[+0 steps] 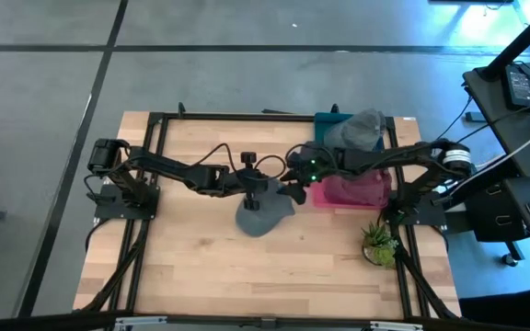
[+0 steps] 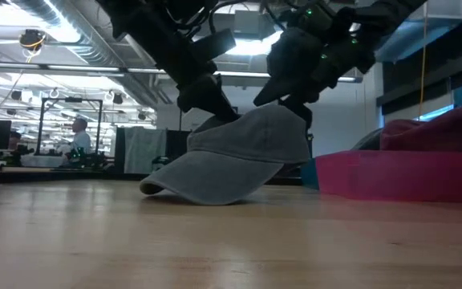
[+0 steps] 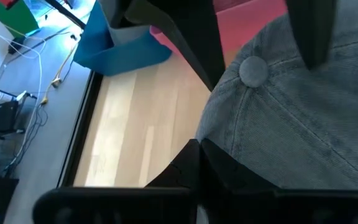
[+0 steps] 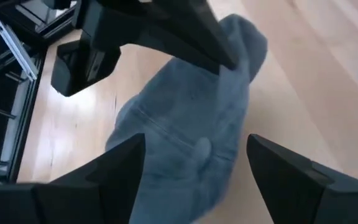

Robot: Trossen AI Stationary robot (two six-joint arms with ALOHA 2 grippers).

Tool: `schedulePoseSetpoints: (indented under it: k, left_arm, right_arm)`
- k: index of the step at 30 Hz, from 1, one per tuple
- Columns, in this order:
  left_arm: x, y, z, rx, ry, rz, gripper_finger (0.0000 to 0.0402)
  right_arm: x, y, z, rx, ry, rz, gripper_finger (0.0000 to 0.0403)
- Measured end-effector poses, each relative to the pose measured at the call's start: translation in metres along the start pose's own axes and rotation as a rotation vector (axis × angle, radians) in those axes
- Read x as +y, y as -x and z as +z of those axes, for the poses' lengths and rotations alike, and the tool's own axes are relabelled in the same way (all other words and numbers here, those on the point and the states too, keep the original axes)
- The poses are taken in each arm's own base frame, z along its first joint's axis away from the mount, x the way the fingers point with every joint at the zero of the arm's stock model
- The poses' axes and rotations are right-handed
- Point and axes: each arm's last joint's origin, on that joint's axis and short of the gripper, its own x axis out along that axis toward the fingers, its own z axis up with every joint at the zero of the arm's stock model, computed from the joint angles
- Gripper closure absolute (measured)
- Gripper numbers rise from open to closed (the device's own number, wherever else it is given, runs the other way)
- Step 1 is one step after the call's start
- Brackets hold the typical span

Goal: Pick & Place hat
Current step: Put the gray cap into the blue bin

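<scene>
A grey cap point(image 1: 263, 216) sits mid-table, its brim point(image 2: 155, 186) on the wood and its back edge point(image 2: 303, 152) tilted up clear of it. My left gripper point(image 1: 252, 191) comes in from the left and is shut on the cap's crown. My right gripper point(image 1: 294, 191) reaches in from the right, open. In the right wrist view its two fingers stand on either side of the crown point(image 4: 191, 118); I cannot tell whether they touch it. The crown's top button point(image 3: 252, 70) shows in the left wrist view. My left gripper holds the cap by the crown cloth point(image 4: 229, 71) on the side away from my right gripper, coming down at a slant from the table's left. One finger point(image 3: 197, 165) lies against the crown's side; the other is shut against the first. The cap is tilted, with its brim on the table.
A pink bin point(image 1: 357, 191) stands just right of the cap, with a blue bin point(image 1: 329, 121) behind it and a second grey cap point(image 1: 364, 129) on top. A small potted plant point(image 1: 378, 244) is near the right edge. Bare wood lies toward the near and left sides.
</scene>
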Motion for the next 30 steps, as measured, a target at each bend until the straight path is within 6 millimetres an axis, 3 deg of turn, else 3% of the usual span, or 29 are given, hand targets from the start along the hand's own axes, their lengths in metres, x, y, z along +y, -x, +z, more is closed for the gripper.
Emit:
schedulePoseSetpoints:
  k: [3,6,14,15,22,30]
  left_arm:
    - [-0.001,0.001,0.001,-0.008,0.001,0.0,0.0399]
    - [-0.002,0.001,0.001,-0.01,-0.001,-0.003,0.0399]
    - [-0.001,0.002,0.005,-0.044,0.017,0.007,0.0398]
    - [-0.001,0.002,0.006,-0.051,0.017,0.009,0.0398]
    - [-0.001,0.002,0.006,-0.055,0.013,0.006,0.0384]
    - [0.006,0.017,0.006,-0.046,0.073,-0.001,0.0293]
  right_arm:
    - [0.002,-0.006,0.002,0.02,0.001,0.001,0.0133]
    - [0.0,-0.011,-0.001,0.048,-0.007,-0.007,0.0169]
    - [-0.001,-0.013,-0.002,0.051,0.0,-0.009,0.0365]
    - [0.0,-0.013,-0.002,0.051,0.016,-0.008,0.0376]
    - [-0.001,-0.013,-0.002,0.049,-0.002,-0.013,0.0367]
    - [0.0,-0.007,0.001,0.042,0.039,-0.016,0.0374]
